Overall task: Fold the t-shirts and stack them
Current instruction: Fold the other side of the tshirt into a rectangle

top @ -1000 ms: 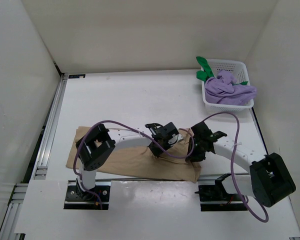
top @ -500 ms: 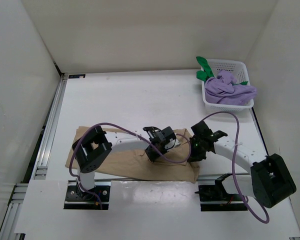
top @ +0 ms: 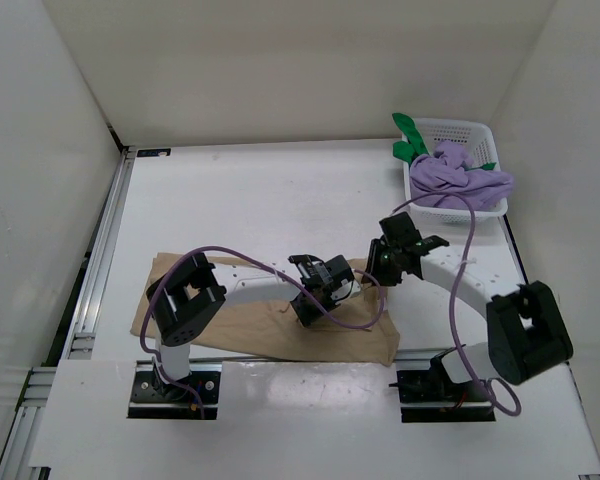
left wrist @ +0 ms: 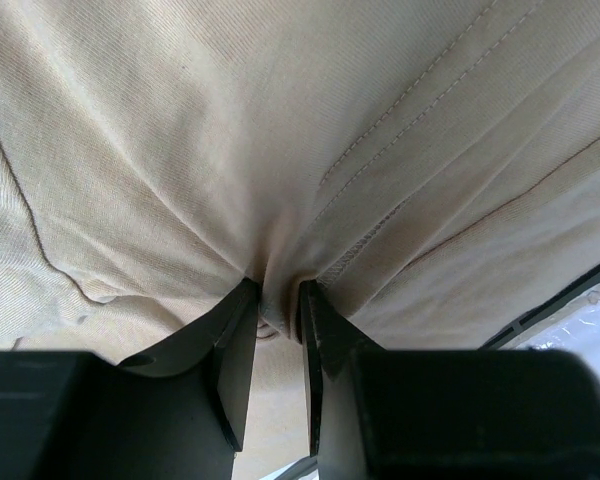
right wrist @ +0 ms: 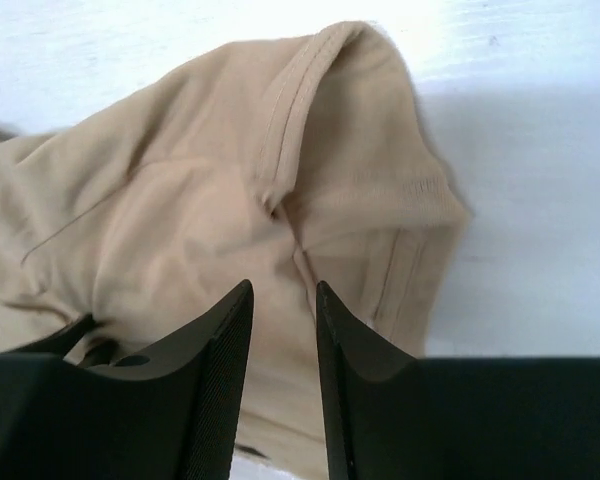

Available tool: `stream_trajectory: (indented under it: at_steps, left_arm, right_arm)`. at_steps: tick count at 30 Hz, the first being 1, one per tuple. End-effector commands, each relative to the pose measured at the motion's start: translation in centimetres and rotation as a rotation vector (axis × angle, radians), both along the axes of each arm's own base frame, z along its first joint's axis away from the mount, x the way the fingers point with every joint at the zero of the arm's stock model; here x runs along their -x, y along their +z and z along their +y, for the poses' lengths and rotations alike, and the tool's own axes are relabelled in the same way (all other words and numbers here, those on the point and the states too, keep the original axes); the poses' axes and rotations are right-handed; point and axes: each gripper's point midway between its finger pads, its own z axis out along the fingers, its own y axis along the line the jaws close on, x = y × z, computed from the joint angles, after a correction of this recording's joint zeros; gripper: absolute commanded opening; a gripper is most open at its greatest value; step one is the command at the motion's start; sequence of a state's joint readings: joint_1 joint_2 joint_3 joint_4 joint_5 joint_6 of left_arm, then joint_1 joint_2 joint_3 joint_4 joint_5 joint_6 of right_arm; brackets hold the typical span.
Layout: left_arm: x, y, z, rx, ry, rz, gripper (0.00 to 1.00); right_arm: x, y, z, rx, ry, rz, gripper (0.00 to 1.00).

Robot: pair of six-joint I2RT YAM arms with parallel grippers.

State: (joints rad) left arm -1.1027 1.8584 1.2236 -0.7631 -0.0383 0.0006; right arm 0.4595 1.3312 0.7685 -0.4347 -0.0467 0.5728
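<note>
Tan short-sleeved cloth t-shirt [top: 250, 335] lies flat, near side of white counter [top: 280, 190]. Left tool [left wrist: 277, 295] slightly open around a fold mid-shirt. Right tool [right wrist: 283, 295] above its right end, jaws slightly apart, empty. Light purple shirt [top: 460, 175] and bright green shirt [top: 410, 140] sit in white mesh basket [top: 450, 128], far right.

A robot laboratory cell is indicated: a white table [top: 280, 190] is enclosed by plain white panels [top: 300, 60] on the left, far and right; an aluminium rail [top: 100, 260] is fitted along its left edge; a left arm [top: 255, 285] and a right arm [top: 460, 280] are bolted at the near edge.
</note>
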Motion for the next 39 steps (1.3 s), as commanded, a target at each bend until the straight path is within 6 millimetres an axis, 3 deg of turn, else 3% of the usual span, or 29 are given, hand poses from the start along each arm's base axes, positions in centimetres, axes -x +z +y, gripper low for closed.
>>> stream_trajectory:
  at_steps: [1, 9, 12, 16, 17, 20, 23, 29, 30, 32, 33, 35, 38, 39]
  left_arm:
    - [0.5, -0.1, 0.3, -0.011, -0.006, 0.009, 0.35]
    - [0.3, -0.1, 0.4, -0.015, -0.005, 0.001, 0.35]
    - [0.3, -0.1, 0.4, -0.015, -0.005, 0.001, 0.35]
    - [0.3, 0.2, 0.3, -0.006, -0.005, -0.003, 0.33]
    - [0.4, -0.1, 0.6, -0.014, -0.005, 0.001, 0.31]
    - [0.3, 0.4, 0.8, -0.006, -0.003, -0.013, 0.20]
    - [0.4, 1.2, 0.5, 0.020, -0.004, -0.016, 0.11]
    - [0.9, 0.9, 0.4, 0.024, -0.011, 0.012, 0.11]
    - [0.7, 1.1, 0.1, 0.032, -0.011, 0.008, 0.13]
    - [0.9, 1.1, 0.0, 0.036, -0.013, 0.016, 0.33]
    - [0.7, 1.4, -0.2, 0.044, -0.013, 0.011, 0.41]
    - [0.8, 2.0, -0.2, 0.054, -0.013, 0.007, 0.61]
    - [0.5, 4.3, 0.0, 0.101, -0.005, -0.018, 0.66]
    - [0.4, 6.1, 0.0, 0.160, 0.005, -0.011, 0.70]
  right_arm:
    - [-2.6, 0.4, 1.4, -0.025, -0.006, -0.026, 0.37]
    - [-4.3, -0.3, 2.2, -0.024, 0.013, -0.045, 0.37]
    - [-4.7, -1.0, 2.2, -0.014, 0.008, -0.045, 0.33]
    - [-5.0, -1.7, 2.2, 0.010, -0.005, -0.005, 0.15]
    - [-5.4, -1.9, 2.0, 0.027, -0.015, -0.012, 0.08]
    - [-5.2, -2.3, 0.5, 0.073, -0.059, 0.014, 0.01]
    - [-5.6, -1.6, -1.7, 0.122, -0.147, -0.002, 0.01]
    - [-5.9, -1.6, -2.2, 0.140, -0.163, 0.013, 0.01]
    - [-5.9, -1.7, -2.2, 0.145, -0.162, 0.022, 0.01]
    - [-6.2, -1.9, -2.2, 0.163, -0.155, 0.028, 0.01]
    - [-6.2, -1.7, -2.2, 0.165, -0.154, 0.031, 0.10]
    - [-6.0, -1.8, -2.2, 0.173, -0.127, 0.049, 0.17]
    - [-6.1, -0.9, -2.4, 0.175, -0.125, 0.022, 0.27]
    - [-6.1, -0.3, -2.4, 0.171, -0.126, 0.014, 0.27]
